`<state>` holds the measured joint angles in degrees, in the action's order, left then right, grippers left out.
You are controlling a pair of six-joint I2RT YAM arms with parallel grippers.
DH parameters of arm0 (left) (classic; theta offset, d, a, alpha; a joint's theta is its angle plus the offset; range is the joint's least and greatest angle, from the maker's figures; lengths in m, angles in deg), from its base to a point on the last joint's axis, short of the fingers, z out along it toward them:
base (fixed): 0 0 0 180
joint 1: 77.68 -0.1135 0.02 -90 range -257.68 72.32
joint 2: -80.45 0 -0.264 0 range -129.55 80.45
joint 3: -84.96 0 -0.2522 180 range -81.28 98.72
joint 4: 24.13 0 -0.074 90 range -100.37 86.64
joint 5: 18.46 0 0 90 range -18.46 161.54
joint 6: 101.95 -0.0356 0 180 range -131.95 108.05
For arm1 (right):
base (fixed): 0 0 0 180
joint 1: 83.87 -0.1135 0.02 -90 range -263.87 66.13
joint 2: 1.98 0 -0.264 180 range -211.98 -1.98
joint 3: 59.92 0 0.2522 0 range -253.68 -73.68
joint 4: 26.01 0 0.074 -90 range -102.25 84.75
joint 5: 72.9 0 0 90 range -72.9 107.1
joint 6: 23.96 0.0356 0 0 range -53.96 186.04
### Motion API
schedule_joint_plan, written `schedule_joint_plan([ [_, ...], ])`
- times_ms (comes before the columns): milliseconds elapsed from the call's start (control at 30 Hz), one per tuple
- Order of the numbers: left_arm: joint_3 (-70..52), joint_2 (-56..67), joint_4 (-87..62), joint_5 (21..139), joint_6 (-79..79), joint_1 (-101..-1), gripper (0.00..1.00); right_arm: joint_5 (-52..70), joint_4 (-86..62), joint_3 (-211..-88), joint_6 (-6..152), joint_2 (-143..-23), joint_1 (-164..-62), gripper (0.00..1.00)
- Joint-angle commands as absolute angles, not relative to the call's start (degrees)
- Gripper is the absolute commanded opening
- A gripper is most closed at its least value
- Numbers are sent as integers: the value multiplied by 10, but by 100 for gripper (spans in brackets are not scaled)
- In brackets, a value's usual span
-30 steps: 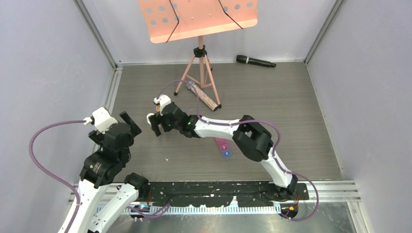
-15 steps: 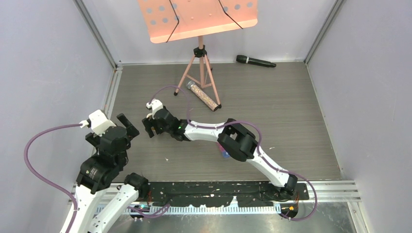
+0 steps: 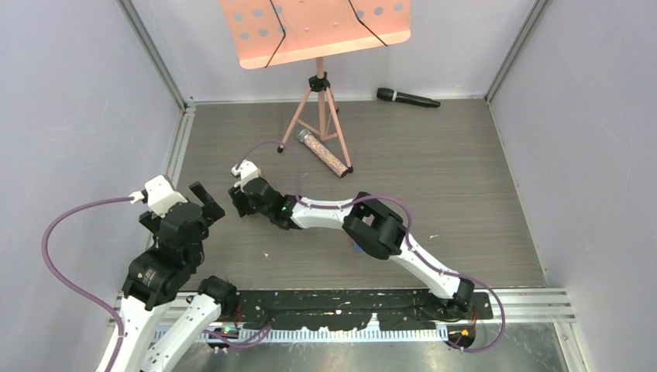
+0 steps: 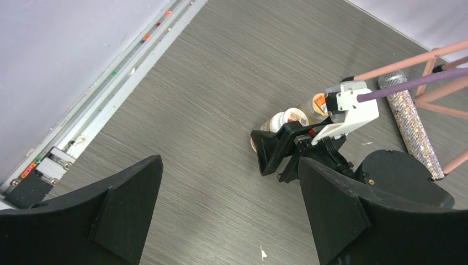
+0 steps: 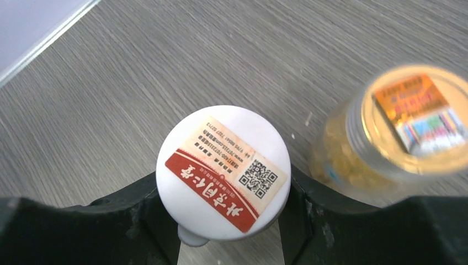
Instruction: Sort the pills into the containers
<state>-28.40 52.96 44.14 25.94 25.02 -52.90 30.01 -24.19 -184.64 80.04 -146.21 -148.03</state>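
**White-Capped Bottle Flanked by the Right Gripper at the Left of the Table**

The right gripper [image 5: 226, 190] is seen reaching across to the left half of the grey wood-grain table [image 3: 465, 194]. It is set low around a round pill bottle with a white cap [image 4: 284, 118], which bears a red and cream label with a QR code. Its black fingers [image 5: 149, 215] are placed close against either side of the bottle below the cap. Whether they are pressing on it cannot be told. Just beside the bottle, on its far-right side, a clear jar with a gold lid and yellow contents [image 5: 386, 135] is stood upright.

The left gripper [image 4: 229, 165] is held above the table near its left edge, just left of the right gripper. Its fingers are spread wide apart.

The small plastic pill-box strip [image 3: 355, 249] is found near the middle of the table, well apart from the two bottles and to their right. It is almost wholly hidden beneath the elbow of the right arm, and only a blue sliver can be seen.

Farther back, a long clear tube of speckled beads [image 3: 325, 155] is laid by the feet of a pink tripod music stand [image 3: 318, 31]. A black microphone [image 3: 407, 98] is laid along the far wall, to the right.
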Motion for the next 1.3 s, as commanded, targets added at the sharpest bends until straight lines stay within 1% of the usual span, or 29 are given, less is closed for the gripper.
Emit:
schedule_joint_plan([
  [0,-297,535,402,286,242,-531,97,343,-247,-1782,784,-1379,-1490,43],
  [133,-311,521,375,328,236,-531,96,378,-242,-1677,774,-1289,-1490,43],
  [300,-330,500,328,394,237,-531,96,425,-236,-1500,776,-1172,-1490,43],
  [333,-335,497,315,415,236,-531,96,434,-233,-1480,782,-1149,-1490,43],
  [533,-376,473,250,495,227,-531,95,484,-222,-1312,847,-1068,-1490,44],
  [633,-410,467,209,532,220,-531,95,507,-211,-1286,889,-1054,-1490,44],
  [700,-433,466,181,559,219,-531,94,521,-203,-1279,911,-1051,-1490,47],
  [767,-455,468,145,596,214,-530,94,531,-191,-1281,924,-1051,-1490,54],
  [833,-474,471,115,614,214,-530,94,533,-178,-1288,930,-1050,-1490,67],
  [867,-482,471,106,616,214,-530,94,531,-169,-1294,930,-1049,-1490,78],
  [900,-491,472,96,615,215,-530,94,528,-161,-1298,925,-1044,-1490,83],
  [933,-498,470,88,615,216,-530,95,519,-143,-1309,916,-1042,-1490,92],
  [967,-504,467,80,616,215,-530,95,510,-135,-1315,909,-1036,-1490,99],
  [1033,-515,462,65,619,217,-529,95,477,-97,-1339,885,-1025,-1490,96],
  [1133,-535,453,43,623,217,-529,95,414,-66,-1340,857,-996,-1490,95],
  [1267,-556,451,25,617,217,-529,95,361,-31,-1333,828,-933,-1489,95],
])
